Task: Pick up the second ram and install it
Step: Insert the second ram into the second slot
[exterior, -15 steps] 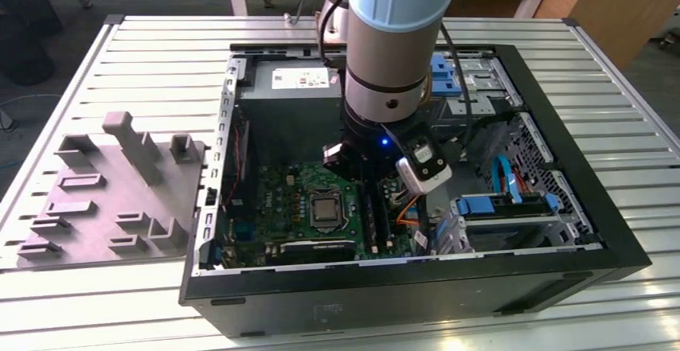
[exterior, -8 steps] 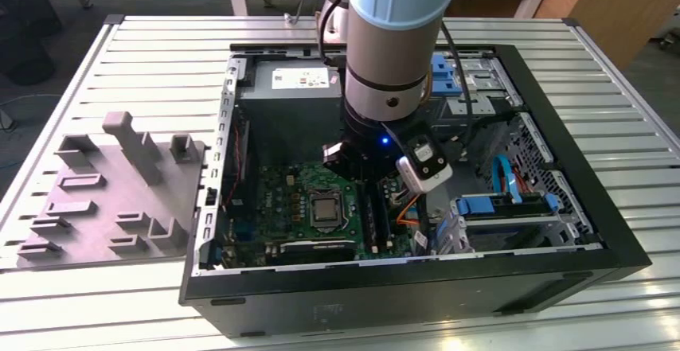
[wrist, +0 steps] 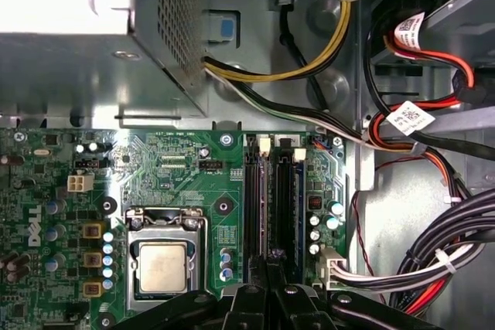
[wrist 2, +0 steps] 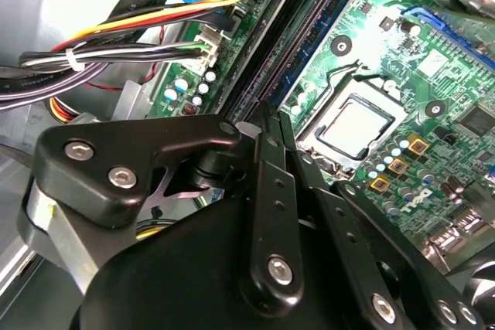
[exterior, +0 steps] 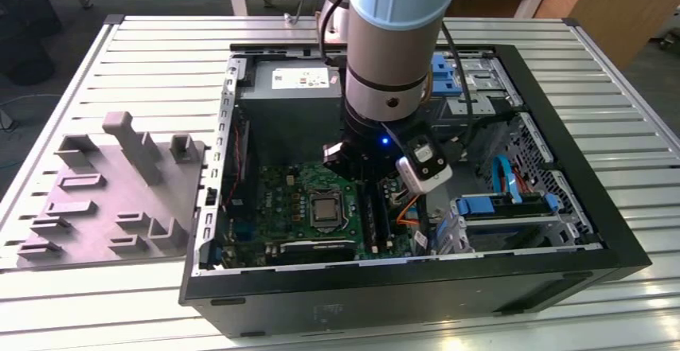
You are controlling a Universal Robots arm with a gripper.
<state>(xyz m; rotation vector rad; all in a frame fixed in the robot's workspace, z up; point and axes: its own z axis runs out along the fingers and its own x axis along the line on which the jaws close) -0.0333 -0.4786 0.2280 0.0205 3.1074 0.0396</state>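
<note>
Gripper clenched, fingertips drawn together directly above the motherboard's memory slots; whether anything is grasped cannot be told.

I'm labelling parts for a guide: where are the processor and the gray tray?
processor (wrist: 162, 266): first wrist view, middle of its metal lid.
gray tray (exterior: 107, 200): exterior view, flat part of its top.

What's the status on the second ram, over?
Hand shut, low over the motherboard's memory slots. Blue ram stick standing in a slot by the tips; fully seated, can't tell. Cable bundle alongside, clear of hand.
</note>
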